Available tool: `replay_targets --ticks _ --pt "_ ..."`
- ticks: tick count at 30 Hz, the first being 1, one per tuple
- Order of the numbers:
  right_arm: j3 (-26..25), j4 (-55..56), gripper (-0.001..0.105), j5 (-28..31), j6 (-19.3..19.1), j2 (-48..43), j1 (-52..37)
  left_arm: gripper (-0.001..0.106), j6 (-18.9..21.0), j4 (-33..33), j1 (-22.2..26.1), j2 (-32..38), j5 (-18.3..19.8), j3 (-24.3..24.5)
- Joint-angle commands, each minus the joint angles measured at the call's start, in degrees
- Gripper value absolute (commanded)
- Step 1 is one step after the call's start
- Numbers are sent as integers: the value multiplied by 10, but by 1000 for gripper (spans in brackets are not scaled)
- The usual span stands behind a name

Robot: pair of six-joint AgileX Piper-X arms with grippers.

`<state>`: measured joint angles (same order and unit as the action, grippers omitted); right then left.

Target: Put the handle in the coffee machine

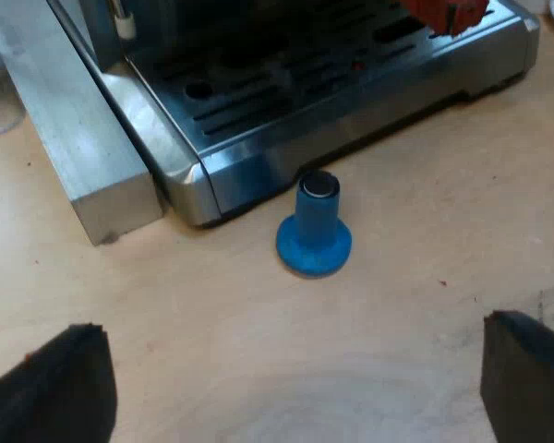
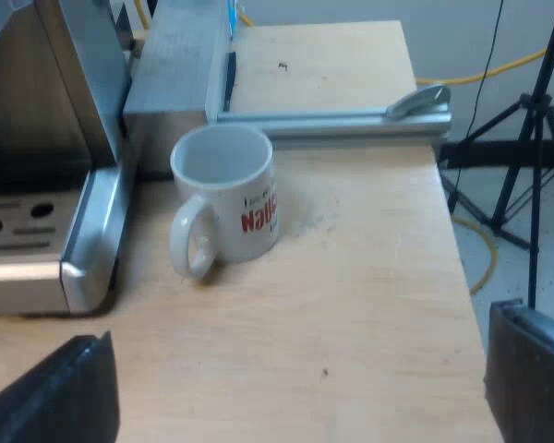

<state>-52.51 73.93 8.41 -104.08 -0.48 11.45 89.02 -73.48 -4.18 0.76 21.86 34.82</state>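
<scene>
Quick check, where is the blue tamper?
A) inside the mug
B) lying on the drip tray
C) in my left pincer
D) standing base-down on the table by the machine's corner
D: the blue tamper stands on its wide base on the table, beside the espresso machine's corner, apart from the open left pincer.

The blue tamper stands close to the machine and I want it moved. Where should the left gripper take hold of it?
Grip the blue tamper's narrow upright stem, coming down from above. It stands on its wide flat base, probably too low to pinch, and the espresso machine's front edge is close by, so a sideways approach looks cramped.
</scene>
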Motion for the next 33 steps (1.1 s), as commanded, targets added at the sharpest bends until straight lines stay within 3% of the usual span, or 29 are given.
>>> replay_targets --ticks 1,7,22,33 --pt "30 -2 81 -1 -6 -26 -4 82 -18 6 -7 80 -9 -10" --pt "82 -17 81 -1 26 -26 -4 82 -20 19 -7 80 -11 -17" --pt "173 -56 81 -1 28 -25 -4 82 -19 125 -7 80 -11 -43" --pt "195 -43 81 -1 53 -25 -4 82 -19 126 -7 80 -11 -42"
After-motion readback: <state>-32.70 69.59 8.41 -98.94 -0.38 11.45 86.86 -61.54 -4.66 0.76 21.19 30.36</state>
